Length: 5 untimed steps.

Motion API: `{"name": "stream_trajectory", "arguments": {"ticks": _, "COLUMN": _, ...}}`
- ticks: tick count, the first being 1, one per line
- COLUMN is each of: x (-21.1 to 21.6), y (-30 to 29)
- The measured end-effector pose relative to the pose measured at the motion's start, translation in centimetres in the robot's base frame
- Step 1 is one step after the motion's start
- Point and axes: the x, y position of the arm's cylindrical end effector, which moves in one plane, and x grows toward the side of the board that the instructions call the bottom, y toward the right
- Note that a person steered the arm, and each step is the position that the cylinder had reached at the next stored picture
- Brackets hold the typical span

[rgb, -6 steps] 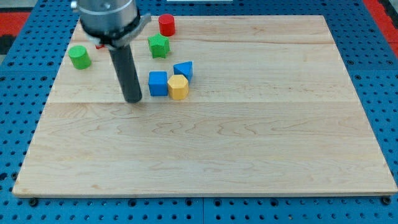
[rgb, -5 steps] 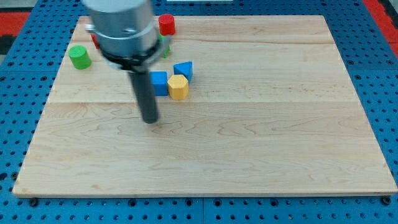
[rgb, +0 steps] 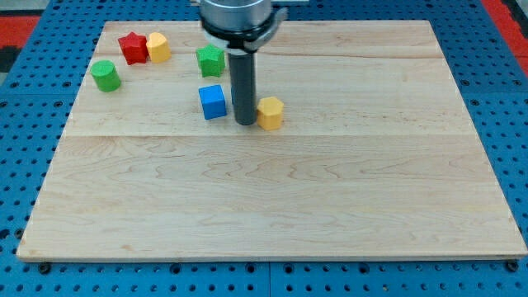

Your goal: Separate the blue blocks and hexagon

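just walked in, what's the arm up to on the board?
My tip sits between the blue cube and the yellow hexagon, against the hexagon's left side, with a gap to the cube. The other blue block is mostly hidden behind the rod. The remaining blocks sit near the board's top-left.

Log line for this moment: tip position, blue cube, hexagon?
my tip: between blocks | blue cube: tip's left, apart | yellow hexagon: tip's right, adjacent

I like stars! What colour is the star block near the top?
The star block is red, seen clearly in the camera view.
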Motion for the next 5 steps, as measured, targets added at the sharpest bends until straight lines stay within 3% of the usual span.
{"name": "stream_trajectory", "arguments": {"ticks": 2, "x": -4.3, "y": -1.0}}
{"name": "stream_trajectory", "arguments": {"ticks": 5, "x": -4.3, "y": -4.1}}
